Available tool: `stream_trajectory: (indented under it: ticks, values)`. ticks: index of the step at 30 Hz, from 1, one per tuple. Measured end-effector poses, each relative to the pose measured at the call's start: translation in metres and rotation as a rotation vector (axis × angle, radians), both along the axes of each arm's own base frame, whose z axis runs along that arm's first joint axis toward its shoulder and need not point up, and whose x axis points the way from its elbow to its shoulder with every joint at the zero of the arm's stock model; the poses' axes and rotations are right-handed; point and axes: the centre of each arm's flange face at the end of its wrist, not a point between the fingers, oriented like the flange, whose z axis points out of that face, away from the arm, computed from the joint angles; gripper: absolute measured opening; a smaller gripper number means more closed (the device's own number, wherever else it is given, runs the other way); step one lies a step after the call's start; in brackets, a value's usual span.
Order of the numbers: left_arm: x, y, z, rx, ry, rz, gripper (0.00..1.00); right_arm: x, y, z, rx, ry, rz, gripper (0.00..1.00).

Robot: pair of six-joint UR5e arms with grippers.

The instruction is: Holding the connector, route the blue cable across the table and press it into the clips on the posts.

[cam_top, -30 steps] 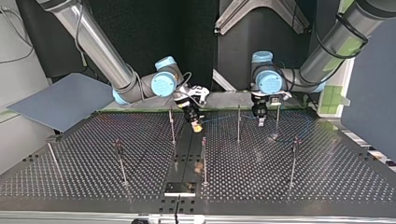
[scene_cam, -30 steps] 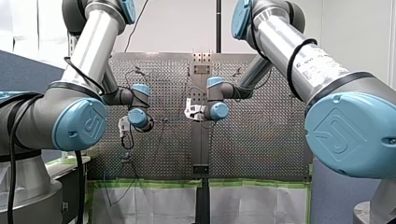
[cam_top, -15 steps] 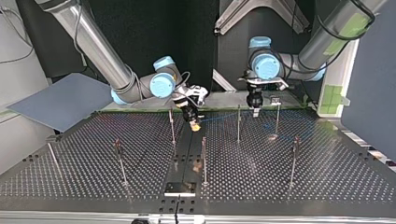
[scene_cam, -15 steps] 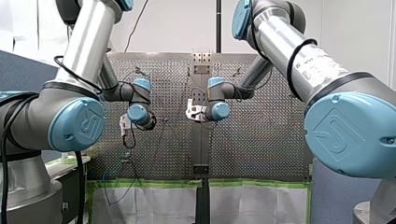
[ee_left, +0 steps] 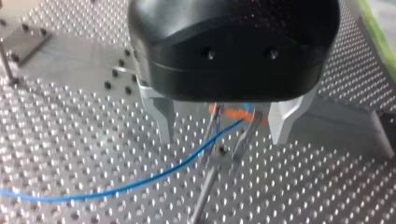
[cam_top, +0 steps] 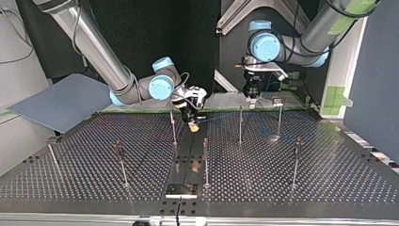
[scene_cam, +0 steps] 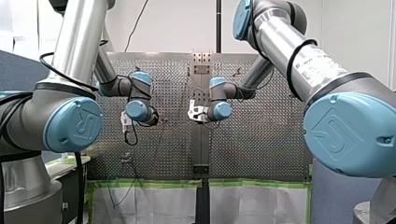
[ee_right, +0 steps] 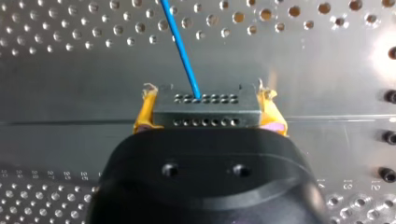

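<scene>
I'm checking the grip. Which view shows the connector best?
The right wrist view: the connector sits close up between the right gripper's yellow-padded fingers, blue cable leaving it. The top view shows only a yellowish speck; the front and left wrist views show none.

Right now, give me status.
Right gripper shut on connector. Left gripper open above post clip. Blue cable reaches that clip.

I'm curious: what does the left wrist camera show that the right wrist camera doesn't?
Only the left wrist view: my left claw, metal fingers apart, hanging over a thin metal post whose orange-tipped clip the thin blue cable reaches. Only the right wrist view: my right claw, yellow pads shut on a dark grey connector block. Both: that blue cable and the perforated metal table.
</scene>
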Motion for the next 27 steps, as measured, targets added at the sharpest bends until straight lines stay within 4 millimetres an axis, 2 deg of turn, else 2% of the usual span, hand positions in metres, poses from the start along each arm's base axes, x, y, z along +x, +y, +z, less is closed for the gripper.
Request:
stream_trajectory:
  ticks: [5,15,27]
  values:
    - [-0.016,-0.012,-0.001,0.004,0.0,-0.03,1.0,-0.001,-0.001,0.0,0.0,0.0,-0.001,0.0]
    - [-0.013,-0.045,0.015,-0.042,-0.077,-0.038,1.0,0.0,-0.001,0.0,0.0,-0.001,0.002,0.0]
    - [-0.013,-0.092,-0.003,-0.003,-0.004,-0.041,1.0,-0.001,-0.002,0.0,-0.002,-0.002,0.0,0.0]
